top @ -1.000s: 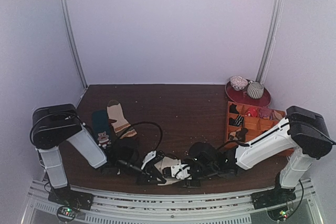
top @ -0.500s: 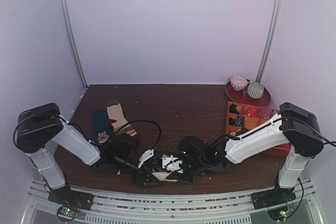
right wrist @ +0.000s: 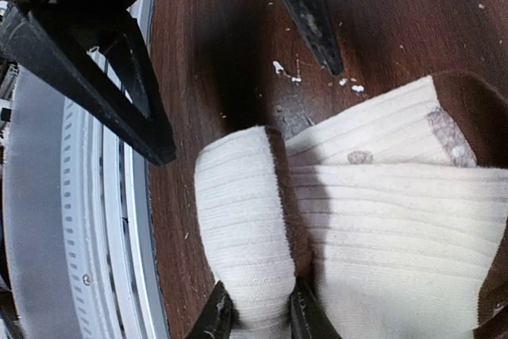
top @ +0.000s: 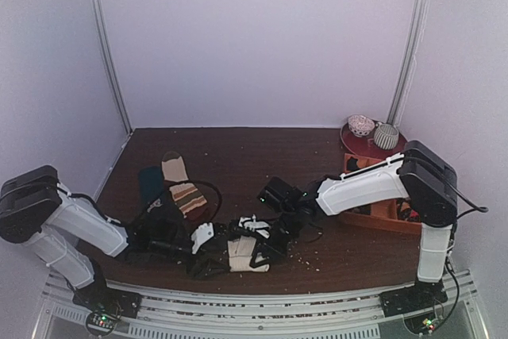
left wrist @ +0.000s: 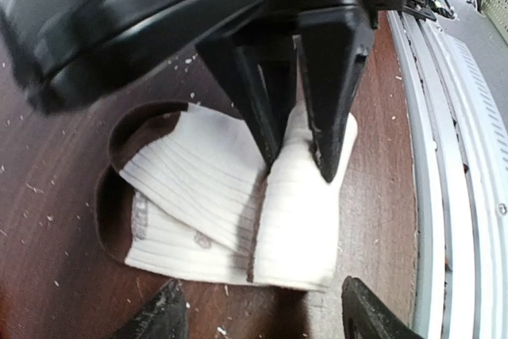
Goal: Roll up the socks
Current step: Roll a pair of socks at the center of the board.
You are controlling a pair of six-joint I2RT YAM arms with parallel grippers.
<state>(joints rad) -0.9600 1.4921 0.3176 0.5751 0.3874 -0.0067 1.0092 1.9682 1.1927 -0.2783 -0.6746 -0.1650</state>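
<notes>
Close to the near edge of the dark wooden table [top: 262, 156], about midway between the two arm bases: the socks [top: 242, 253], cream-white, ribbed, with brown ends. Lying one over the other, flat on the far side, brown ends curving round there. On the near side, toward the metal rail [left wrist: 444, 156], turned over into a thick roll [right wrist: 238, 220].

Clamped on that roll: the right gripper [left wrist: 300, 166], reaching in from the right, black fingers pressed in on either side with only fabric between them. Same grip from the right wrist, fingertips squeezing the end of the roll, a brown strip showing in the crease beside it.

Just left of the socks: the left gripper [top: 208, 253], low over the wood, jaws spread wide and holding nothing. From its own wrist, one fingertip toward the far side and one toward the near side of the bundle's left end, both just clear of the fabric.

Farther left and farther back, well apart from the pair: a tan sock with brown stripes [top: 184, 190] and a dark teal sock [top: 151, 184], side by side. At the far right corner, a red plate [top: 393, 154] bearing two rolled bundles [top: 386, 136]. Just near of it, an orange tray [top: 385, 222], largely hidden behind the right arm. Scattered over the wood around the socks, white flecks [top: 305, 258].
</notes>
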